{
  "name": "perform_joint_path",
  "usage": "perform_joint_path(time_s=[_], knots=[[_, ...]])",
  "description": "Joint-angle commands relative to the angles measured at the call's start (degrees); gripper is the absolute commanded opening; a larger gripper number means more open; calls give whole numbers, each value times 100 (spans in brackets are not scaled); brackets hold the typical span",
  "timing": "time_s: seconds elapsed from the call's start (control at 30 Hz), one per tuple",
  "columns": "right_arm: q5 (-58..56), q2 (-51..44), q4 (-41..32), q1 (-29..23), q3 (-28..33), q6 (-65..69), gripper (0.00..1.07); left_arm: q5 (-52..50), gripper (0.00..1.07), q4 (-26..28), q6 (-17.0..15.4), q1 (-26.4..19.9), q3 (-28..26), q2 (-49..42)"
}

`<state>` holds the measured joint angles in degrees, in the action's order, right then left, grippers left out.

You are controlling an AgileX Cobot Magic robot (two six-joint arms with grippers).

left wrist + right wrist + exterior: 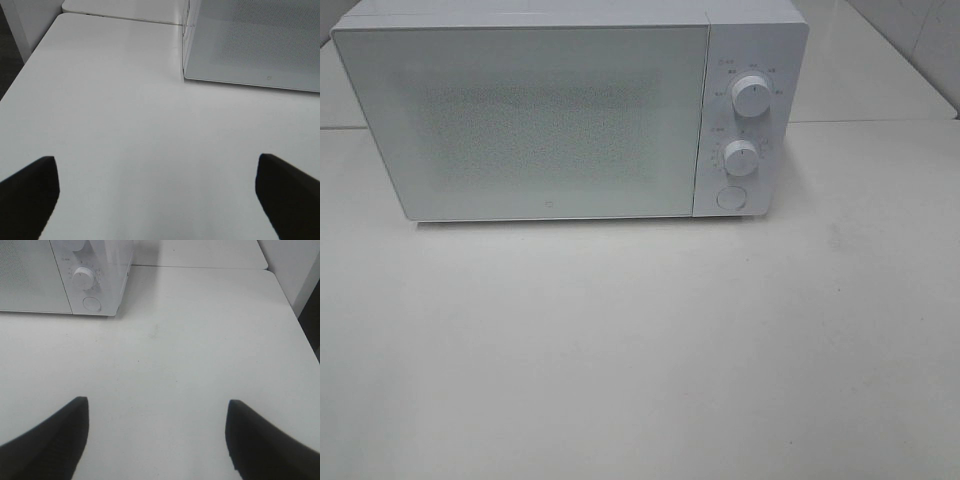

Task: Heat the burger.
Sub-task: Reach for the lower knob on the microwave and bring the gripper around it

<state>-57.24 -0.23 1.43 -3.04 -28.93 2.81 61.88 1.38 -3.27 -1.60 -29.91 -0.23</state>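
The burger is out of view in every frame. A white microwave (550, 115) stands at the back of the white table (640, 350) with its door shut; two round knobs (751, 96) and a round button (730, 198) sit on its right panel. My left gripper (157, 197) hovers open over bare table, in front of the microwave's (255, 42) left corner. My right gripper (157, 435) is open too, over bare table in front of the microwave's (75, 277) knob side. Neither holds anything. Neither arm shows in the high view.
The table's left edge (22, 70) and right edge (295, 305) show in the wrist views. A seam (880, 122) runs across the tabletop behind the microwave's right side. A tiled wall (920, 40) rises at the back right.
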Motion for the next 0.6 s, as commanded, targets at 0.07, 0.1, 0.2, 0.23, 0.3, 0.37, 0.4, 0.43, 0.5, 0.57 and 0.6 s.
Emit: perform_joint_path(time_s=[0.07, 0.1, 0.2, 0.23, 0.3, 0.37, 0.4, 0.43, 0.5, 0.57, 0.6], knots=[[29, -149, 23, 34, 34, -86, 75, -57, 100, 23, 11, -17, 11, -138], [29, -149, 23, 34, 34, -86, 75, -57, 100, 23, 11, -17, 11, -138], [29, -149, 23, 34, 34, -86, 75, -57, 100, 23, 11, -17, 11, -132], [29, -149, 23, 34, 34, -86, 75, -57, 100, 23, 11, -17, 11, -132], [29, -149, 23, 34, 34, -86, 75, -57, 100, 23, 11, -17, 11, -132], [29, -149, 23, 34, 34, -86, 75, -57, 100, 23, 11, -17, 11, -132], [29, -149, 23, 34, 34, -86, 75, -57, 100, 23, 11, -17, 11, -132], [29, -149, 23, 34, 34, -86, 75, -57, 100, 23, 11, -17, 11, -132], [29, -149, 23, 34, 34, -86, 75, -57, 100, 23, 11, -17, 11, -132], [29, -149, 23, 34, 34, -86, 75, -57, 100, 23, 11, -17, 11, -132], [29, -149, 23, 34, 34, -86, 75, -57, 100, 23, 11, -17, 11, -132]])
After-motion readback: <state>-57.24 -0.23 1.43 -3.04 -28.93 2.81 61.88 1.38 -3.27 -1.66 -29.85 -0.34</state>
